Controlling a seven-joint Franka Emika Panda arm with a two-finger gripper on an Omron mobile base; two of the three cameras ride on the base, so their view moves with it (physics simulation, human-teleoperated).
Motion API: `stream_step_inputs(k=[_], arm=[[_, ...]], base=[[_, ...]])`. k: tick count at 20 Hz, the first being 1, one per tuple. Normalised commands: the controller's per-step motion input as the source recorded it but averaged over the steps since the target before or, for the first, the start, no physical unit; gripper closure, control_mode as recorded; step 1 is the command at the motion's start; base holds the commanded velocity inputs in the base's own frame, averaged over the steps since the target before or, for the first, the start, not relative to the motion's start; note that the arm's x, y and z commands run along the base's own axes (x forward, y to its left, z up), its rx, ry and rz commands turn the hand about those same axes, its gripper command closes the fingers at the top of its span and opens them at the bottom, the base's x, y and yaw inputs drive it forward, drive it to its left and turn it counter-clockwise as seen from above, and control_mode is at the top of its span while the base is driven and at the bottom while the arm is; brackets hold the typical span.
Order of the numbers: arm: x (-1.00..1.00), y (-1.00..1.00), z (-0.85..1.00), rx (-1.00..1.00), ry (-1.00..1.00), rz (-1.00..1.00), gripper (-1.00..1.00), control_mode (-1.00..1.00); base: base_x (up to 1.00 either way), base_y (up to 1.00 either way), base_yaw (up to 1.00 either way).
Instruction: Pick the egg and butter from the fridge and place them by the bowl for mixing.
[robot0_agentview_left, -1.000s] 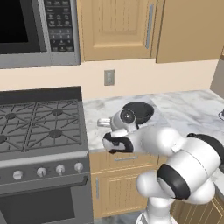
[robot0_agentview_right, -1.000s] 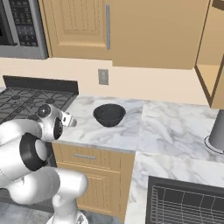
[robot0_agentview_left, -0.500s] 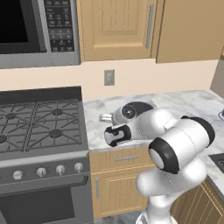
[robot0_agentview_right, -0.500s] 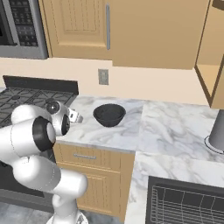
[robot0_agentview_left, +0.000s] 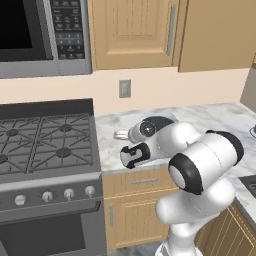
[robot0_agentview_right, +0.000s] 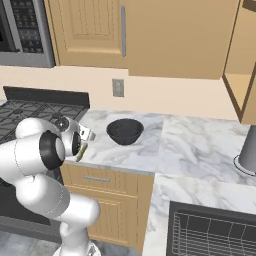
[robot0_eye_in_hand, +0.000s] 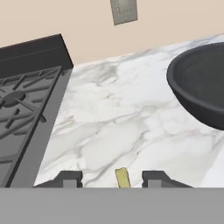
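Your two-finger gripper (robot0_eye_in_hand: 111, 178) stands with its dark tips parted, the thin yellowish-olive butter stick (robot0_eye_in_hand: 122, 177) showing untouched between them on the white marble counter (robot0_eye_in_hand: 118, 122), and the shallow round black bowl (robot0_eye_in_hand: 199, 87) sits near, its visible inside bare.

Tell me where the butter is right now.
The butter lies on the marble counter between the gripper fingertips in the hand view, with the stove on one side and the bowl on the other.
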Motion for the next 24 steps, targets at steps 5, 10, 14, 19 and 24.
stream_step_inputs(k=[5,10,14,19,24], arm=[[0.0,0.0,0.24,0.0,-0.03,0.0,-1.0,-1.0],[-0.35,0.04,0.64,-0.01,-0.13,0.0,-1.0,-1.0],[-1.0,-0.06,0.11,-0.03,-0.19,0.0,-1.0,-1.0],[-1.0,-0.32,-0.06,-0.01,-0.18,0.0,-1.0,-1.0],[-1.0,-0.26,0.08,-0.02,-0.02,-0.02,-1.0,-1.0]], base=[[0.0,0.0,0.0],[0.0,0.0,0.0],[0.0,0.0,0.0],[0.0,0.0,0.0],[0.0,0.0,0.0]])
